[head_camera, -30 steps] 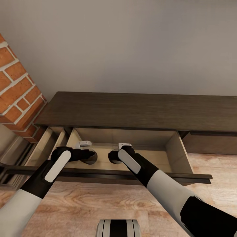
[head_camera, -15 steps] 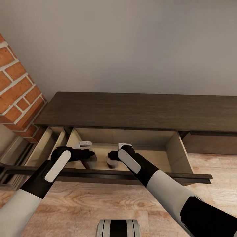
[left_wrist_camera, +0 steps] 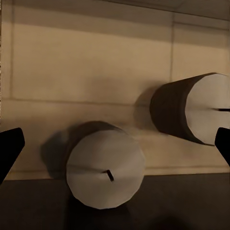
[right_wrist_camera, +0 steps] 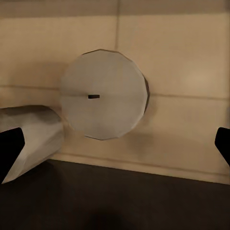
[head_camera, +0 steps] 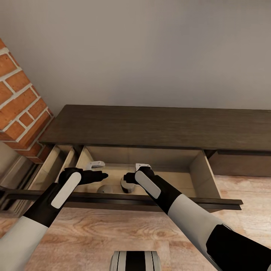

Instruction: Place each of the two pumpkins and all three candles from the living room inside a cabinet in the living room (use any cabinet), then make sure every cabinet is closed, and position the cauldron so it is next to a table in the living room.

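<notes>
The cabinet (head_camera: 158,126) was dark brown with a faint wood grain on top, and its open drawer (head_camera: 195,169) showed a lighter tan inside. Two candles (left_wrist_camera: 105,175) (left_wrist_camera: 191,108) lay in the drawer, beige-grey with pale flat tops and tiny dark wicks. The wall (head_camera: 150,52) at the far side was plain grey. At the left stood red-orange brick (head_camera: 19,105) with pale mortar lines. The floor (head_camera: 113,233) nearest was light, streaked wood. The arms (head_camera: 49,203) were black and white.
</notes>
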